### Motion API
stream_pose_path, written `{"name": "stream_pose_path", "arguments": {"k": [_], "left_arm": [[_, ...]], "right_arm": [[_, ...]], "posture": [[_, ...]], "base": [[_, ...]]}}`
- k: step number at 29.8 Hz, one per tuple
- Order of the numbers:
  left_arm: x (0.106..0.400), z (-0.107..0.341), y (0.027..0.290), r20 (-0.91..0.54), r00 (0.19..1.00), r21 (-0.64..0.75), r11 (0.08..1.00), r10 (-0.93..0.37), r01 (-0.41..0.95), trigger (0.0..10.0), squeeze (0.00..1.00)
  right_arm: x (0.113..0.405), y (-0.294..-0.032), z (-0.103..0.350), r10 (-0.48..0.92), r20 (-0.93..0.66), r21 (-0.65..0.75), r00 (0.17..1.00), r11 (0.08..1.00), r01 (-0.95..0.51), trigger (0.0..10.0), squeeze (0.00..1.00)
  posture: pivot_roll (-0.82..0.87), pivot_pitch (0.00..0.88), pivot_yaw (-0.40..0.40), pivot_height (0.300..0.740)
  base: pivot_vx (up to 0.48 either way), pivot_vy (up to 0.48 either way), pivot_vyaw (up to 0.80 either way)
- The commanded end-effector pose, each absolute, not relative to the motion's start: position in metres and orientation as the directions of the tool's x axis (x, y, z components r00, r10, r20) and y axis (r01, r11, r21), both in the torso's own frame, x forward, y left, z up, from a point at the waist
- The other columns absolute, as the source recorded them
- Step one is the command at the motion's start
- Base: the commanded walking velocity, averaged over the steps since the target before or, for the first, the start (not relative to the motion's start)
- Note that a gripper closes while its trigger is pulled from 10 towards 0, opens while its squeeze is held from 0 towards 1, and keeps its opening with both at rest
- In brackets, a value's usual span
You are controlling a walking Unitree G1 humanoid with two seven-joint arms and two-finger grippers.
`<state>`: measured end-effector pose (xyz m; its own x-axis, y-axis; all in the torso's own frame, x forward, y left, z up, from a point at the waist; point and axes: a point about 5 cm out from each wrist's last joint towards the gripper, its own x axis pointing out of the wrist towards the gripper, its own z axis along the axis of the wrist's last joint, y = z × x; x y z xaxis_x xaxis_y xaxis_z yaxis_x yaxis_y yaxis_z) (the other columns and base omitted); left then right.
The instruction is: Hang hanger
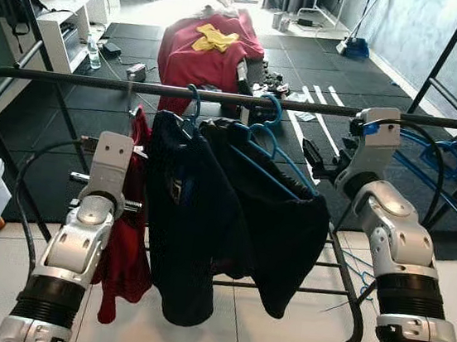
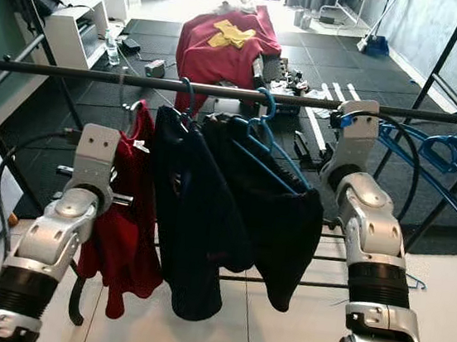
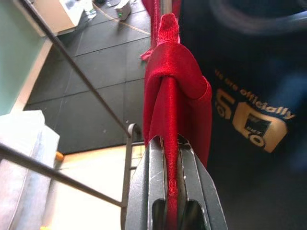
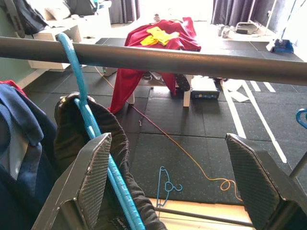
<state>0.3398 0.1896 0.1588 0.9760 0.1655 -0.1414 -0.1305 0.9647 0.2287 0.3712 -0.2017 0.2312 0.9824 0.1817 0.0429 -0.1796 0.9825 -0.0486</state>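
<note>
Left pincer (image 3: 173, 191) clamped on red garment (image 1: 126, 234); right pincer (image 4: 172, 187) apart by blue hanger (image 4: 91, 129).

Rail (image 1: 221, 97) runs L to R across the front. On it, L to R: garment (image 1: 126, 234), shirt (image 1: 188, 224), hanger (image 1: 270, 139) w/ shorts (image 1: 285, 220), touching. Spare hangers (image 1: 454, 165) at far R end. Behind, cloth (image 1: 210, 48) draped over prob. a table.

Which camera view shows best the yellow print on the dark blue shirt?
The left wrist view: the yellow print on the dark blue shirt is close and partly readable. Both eye views show the shirt hanging on the rail, its print only faint.
</note>
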Motion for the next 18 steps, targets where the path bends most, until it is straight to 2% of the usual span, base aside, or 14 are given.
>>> {"name": "stream_pose_path", "arguments": {"k": [1,6,7,8,9,10,11,12,13,14,18], "left_arm": [[0.338,0.165,0.193,-0.113,0.985,0.216,0.971,0.131,-0.104,2.0,0.0],[0.337,0.171,0.204,-0.085,0.987,0.191,0.974,0.137,-0.118,2.4,0.0],[0.336,0.176,0.213,-0.063,0.986,0.178,0.974,0.154,-0.141,2.5,0.0],[0.332,0.182,0.228,-0.029,0.985,0.164,0.973,0.172,-0.165,4.2,0.0],[0.332,0.182,0.228,-0.029,0.985,0.164,0.973,0.172,-0.165,4.2,0.0],[0.329,0.186,0.241,-0.005,0.981,0.154,0.969,0.195,-0.192,4.8,0.0],[0.329,0.186,0.241,-0.005,0.981,0.154,0.969,0.195,-0.192,4.8,0.0],[0.323,0.189,0.254,0.013,0.976,0.136,0.967,0.216,-0.215,5.9,0.0],[0.323,0.189,0.254,0.013,0.976,0.136,0.967,0.216,-0.215,5.9,0.0],[0.315,0.193,0.271,0.041,0.971,0.091,0.967,0.235,-0.238,8.3,0.0],[0.309,0.195,0.281,0.06,0.967,0.061,0.966,0.247,-0.251,8.3,0.0]], "right_arm": [[0.37,-0.201,0.232,0.186,0.046,-0.036,0.982,0.982,-0.184,10.0,0.0],[0.37,-0.201,0.233,0.188,0.048,-0.036,0.981,0.982,-0.186,10.0,0.0],[0.369,-0.201,0.234,0.189,0.05,-0.036,0.981,0.982,-0.187,10.0,0.0],[0.369,-0.202,0.235,0.19,0.053,-0.037,0.98,0.981,-0.188,10.0,0.0],[0.369,-0.202,0.235,0.19,0.053,-0.037,0.98,0.981,-0.188,10.0,0.0],[0.369,-0.202,0.236,0.191,0.055,-0.037,0.98,0.981,-0.189,10.0,0.0],[0.369,-0.202,0.236,0.191,0.055,-0.037,0.98,0.981,-0.189,10.0,0.0],[0.369,-0.202,0.237,0.192,0.058,-0.037,0.98,0.981,-0.19,10.0,0.0],[0.369,-0.202,0.237,0.192,0.058,-0.037,0.98,0.981,-0.19,10.0,0.0],[0.369,-0.202,0.238,0.195,0.062,-0.036,0.979,0.981,-0.193,10.0,0.0],[0.369,-0.202,0.238,0.197,0.064,-0.035,0.978,0.98,-0.195,10.0,0.0]], "posture": [[-0.15,0.042,0.037,0.74],[-0.15,0.045,0.038,0.74],[-0.15,0.046,0.038,0.74],[-0.15,0.049,0.037,0.74],[-0.15,0.049,0.037,0.74],[-0.15,0.05,0.037,0.74],[-0.15,0.05,0.037,0.74],[-0.14,0.052,0.038,0.74],[-0.14,0.052,0.038,0.74],[-0.14,0.053,0.036,0.74],[-0.14,0.053,0.035,0.74]], "base": [[0.0,0.0,0.0],[0.0,0.0,0.0],[0.0,0.0,0.0],[0.0,0.0,0.0],[0.0,0.0,0.0],[0.0,0.0,0.0],[0.0,0.0,0.0],[0.0,0.0,0.0],[0.0,0.0,0.0],[0.0,0.0,0.0],[0.0,0.0,0.0]]}}
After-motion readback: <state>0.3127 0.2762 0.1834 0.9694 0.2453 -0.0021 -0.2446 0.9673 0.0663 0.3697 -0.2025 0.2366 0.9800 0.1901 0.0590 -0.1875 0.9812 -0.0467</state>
